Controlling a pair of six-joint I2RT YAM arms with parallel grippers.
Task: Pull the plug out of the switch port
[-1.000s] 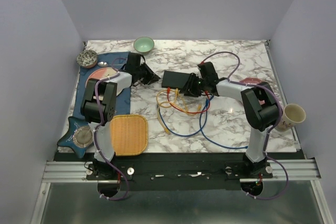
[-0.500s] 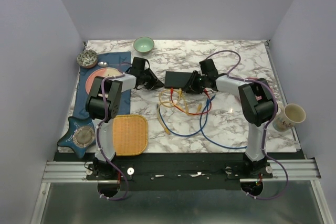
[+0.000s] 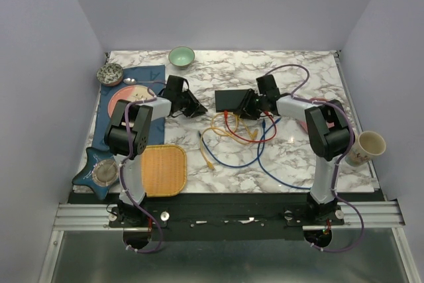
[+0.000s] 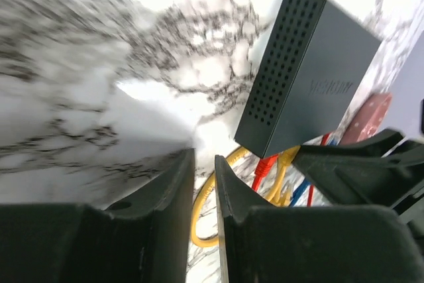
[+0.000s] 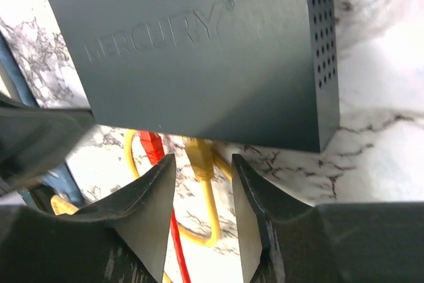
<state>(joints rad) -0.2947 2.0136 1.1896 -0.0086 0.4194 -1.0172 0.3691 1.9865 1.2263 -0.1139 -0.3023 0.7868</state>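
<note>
Switch port [image 5: 199, 142] edge toward arm bases

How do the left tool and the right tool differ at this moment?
The left tool is almost closed and stands off from the black switch box; the right tool is open, its fingers on either side of a yellow plug at the box's edge. Both point toward the box.

Box: black box [image 4: 311, 81] on marble table [image 4: 99, 77].
Plugs: red plug [image 4: 265, 164], yellow plug [image 4: 286, 158] at its lower edge.
Left gripper [image 4: 204, 193]: nearly closed, empty.
</note>
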